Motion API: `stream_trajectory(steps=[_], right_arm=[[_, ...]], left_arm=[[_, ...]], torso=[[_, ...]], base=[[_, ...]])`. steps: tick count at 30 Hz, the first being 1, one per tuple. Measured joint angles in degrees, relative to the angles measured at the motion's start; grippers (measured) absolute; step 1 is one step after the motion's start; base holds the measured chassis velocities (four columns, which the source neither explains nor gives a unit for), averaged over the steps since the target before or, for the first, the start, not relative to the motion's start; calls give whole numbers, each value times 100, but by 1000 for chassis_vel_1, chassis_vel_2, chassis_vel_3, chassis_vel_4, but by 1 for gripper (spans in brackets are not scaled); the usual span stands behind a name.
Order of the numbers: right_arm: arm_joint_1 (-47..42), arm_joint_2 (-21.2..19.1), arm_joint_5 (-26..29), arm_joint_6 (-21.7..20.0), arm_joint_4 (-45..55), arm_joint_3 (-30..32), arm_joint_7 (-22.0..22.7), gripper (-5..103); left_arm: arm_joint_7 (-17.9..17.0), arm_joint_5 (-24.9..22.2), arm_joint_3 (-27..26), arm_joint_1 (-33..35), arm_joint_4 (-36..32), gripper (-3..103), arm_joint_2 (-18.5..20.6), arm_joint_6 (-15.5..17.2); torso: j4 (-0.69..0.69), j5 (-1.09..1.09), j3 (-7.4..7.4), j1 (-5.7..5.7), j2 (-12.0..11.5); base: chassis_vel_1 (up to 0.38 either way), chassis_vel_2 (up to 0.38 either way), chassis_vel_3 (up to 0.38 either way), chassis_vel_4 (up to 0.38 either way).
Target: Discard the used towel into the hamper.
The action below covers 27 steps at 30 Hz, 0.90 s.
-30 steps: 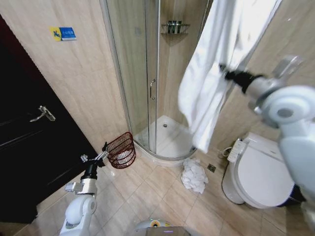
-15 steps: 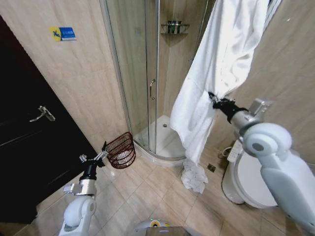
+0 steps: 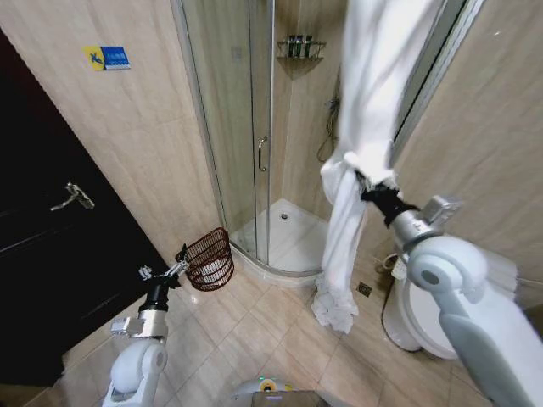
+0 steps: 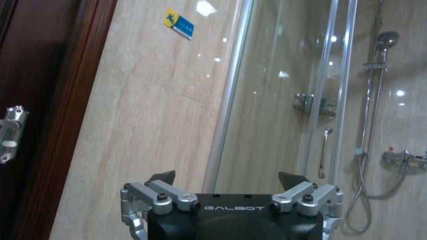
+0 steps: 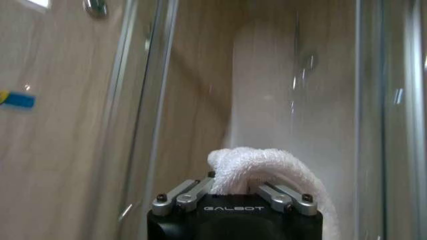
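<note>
A long white towel (image 3: 365, 119) hangs from above the head view down toward the floor beside the toilet, where a separate white cloth lies bunched on the tiles. My right gripper (image 3: 366, 188) is shut on the towel at mid-height; in the right wrist view a fold of white terry (image 5: 257, 167) bulges out between the closed fingers. The hamper (image 3: 209, 259), a small reddish-brown wire basket, stands on the floor by the shower's glass door. My left gripper (image 3: 180, 259) hovers well above the hamper's height, open and holding nothing (image 4: 227, 180).
A curved glass shower enclosure (image 3: 246, 127) with a white tray (image 3: 288, 233) is straight ahead. A white toilet (image 3: 433, 318) stands at the right. A dark door (image 3: 51, 237) with a lever handle is on the left. Tiled floor (image 3: 246, 331) lies open between hamper and toilet.
My right gripper has pulled the towel down and to the left, from high on the right to mid-height. The towel now hangs in a narrow gathered column. The left arm has stayed still.
</note>
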Motion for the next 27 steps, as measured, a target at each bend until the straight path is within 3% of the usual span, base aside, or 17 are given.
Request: stream_trajectory(steps=[1, 5, 8, 9, 13, 17, 27], right_arm=[[0, 0, 0, 0, 0, 0, 0, 7], [951, -736, -30, 304, -662, 94, -466, 7], [1144, -930, 42, 337, -867, 155, -550, 7], [1177, -988, 45, 379, -981, 223, -587, 7], [1036, -945, 132, 339, -926, 327, -556, 7], [992, -888, 348, 194, -639, 396, -419, 7], [721, -670, 1111, -367, 147, 442, 217, 7]], left_arm=[[0, 0, 0, 0, 0, 100, 0, 0], [1, 31, 46, -4, -9, 100, -1, -10], [1, 69, 101, -21, 8, 100, -18, -14], [1, 124, 148, -44, 36, 100, -55, -20], [2, 220, 239, -59, 52, 100, -108, -28], [-1, 237, 245, -62, 0, 100, -101, -16], [-159, 209, 183, -46, -122, 100, -174, -5]], torso=[[0, 0, 0, 0, 0], [0, -2, 0, 2, -1], [-1, 3, 0, 3, -2], [-5, -11, -2, 0, -1], [-5, 6, -1, -1, -2], [-2, -5, -2, -1, -1], [-1, -1, -2, -1, -2]], base=[[0, 0, 0, 0], [0, 0, 0, 0], [0, 0, 0, 0], [0, 0, 0, 0], [0, 0, 0, 0], [0, 0, 0, 0], [0, 0, 0, 0]])
